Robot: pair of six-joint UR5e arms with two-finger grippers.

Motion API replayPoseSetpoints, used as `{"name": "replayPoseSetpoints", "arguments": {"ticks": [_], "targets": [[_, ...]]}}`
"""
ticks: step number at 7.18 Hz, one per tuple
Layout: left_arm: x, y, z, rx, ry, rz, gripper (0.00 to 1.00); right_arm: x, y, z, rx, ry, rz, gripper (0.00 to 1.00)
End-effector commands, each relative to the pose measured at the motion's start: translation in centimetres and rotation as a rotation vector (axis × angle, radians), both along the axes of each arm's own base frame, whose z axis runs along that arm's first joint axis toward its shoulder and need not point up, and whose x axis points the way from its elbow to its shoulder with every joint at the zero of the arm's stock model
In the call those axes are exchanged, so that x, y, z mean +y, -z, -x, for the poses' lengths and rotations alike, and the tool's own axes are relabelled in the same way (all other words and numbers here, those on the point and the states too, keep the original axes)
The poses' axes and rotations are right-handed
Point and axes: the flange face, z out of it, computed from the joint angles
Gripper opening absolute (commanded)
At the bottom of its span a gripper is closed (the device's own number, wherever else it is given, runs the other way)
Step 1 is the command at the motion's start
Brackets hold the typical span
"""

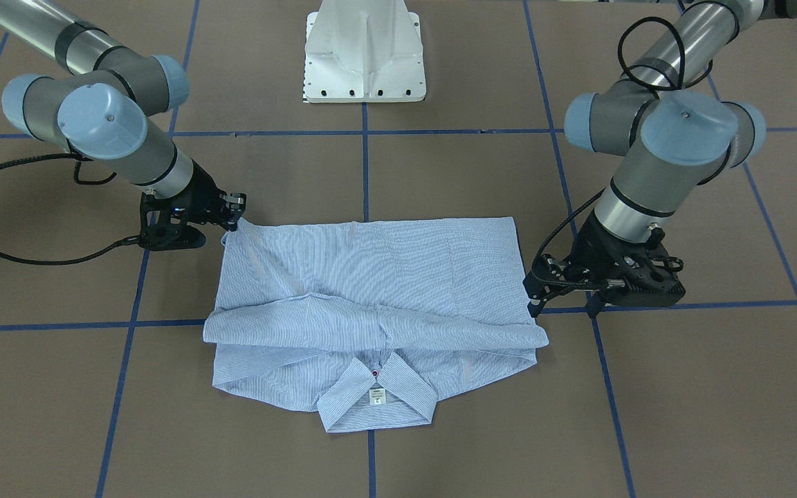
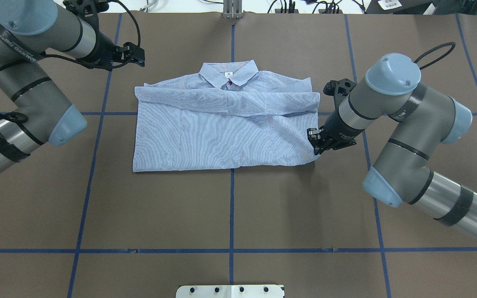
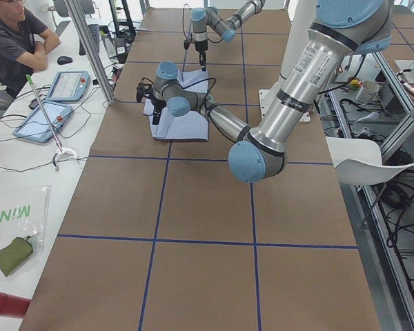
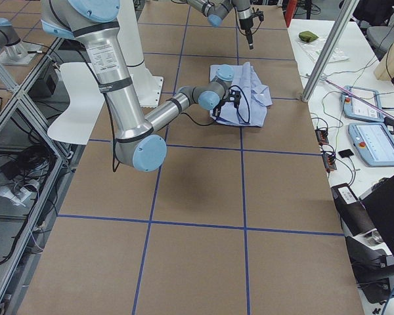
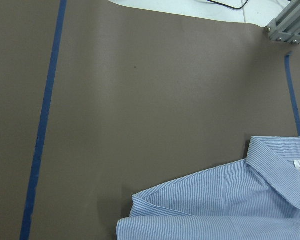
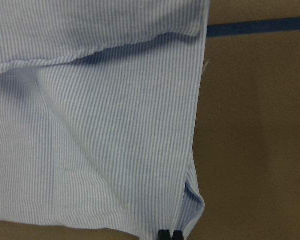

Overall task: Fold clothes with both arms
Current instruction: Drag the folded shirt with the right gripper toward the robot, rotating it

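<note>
The clothes are one light blue striped shirt [image 1: 385, 270] [image 2: 213, 136] lying folded on the brown table, sleeves crossed over its body. Its collar and white label [image 1: 376, 395] point away from the robot. My right gripper [image 1: 234, 220] [image 2: 315, 147] is shut on the shirt's hem corner nearest the robot; in the right wrist view its fingertips [image 6: 169, 235] pinch the cloth [image 6: 100, 140]. My left gripper [image 1: 563, 308] [image 2: 135, 56] hovers open beside the shirt's shoulder, holding nothing. In the left wrist view only the collar and shoulder [image 5: 230, 210] show, no fingers.
The white pedestal base [image 1: 364, 52] stands behind the shirt. Blue tape lines [image 2: 232, 215] grid the table. A seated person [image 3: 14, 41] and tablets [image 3: 69, 86] are at a side bench past an aluminium post [image 3: 90, 48].
</note>
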Motion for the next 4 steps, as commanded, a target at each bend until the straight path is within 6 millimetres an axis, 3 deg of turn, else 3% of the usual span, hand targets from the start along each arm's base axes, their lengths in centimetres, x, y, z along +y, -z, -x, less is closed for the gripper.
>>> {"name": "replayPoseSetpoints", "arguments": {"ticks": [1, 2, 4], "targets": [[0.1, -0.1, 0.0, 0.000, -0.001, -0.001, 0.99, 4.3, -0.8, -4.0, -0.025, 0.026, 0.001, 0.00], [0.3, -0.2, 0.1, 0.003, 0.003, 0.005, 0.99, 5.8, -0.7, -5.1, -0.037, 0.041, 0.008, 0.00], [0.4, 0.3, 0.1, 0.014, 0.009, 0.009, 0.99, 11.3, -1.7, -7.2, -0.037, 0.108, 0.024, 0.00]]}}
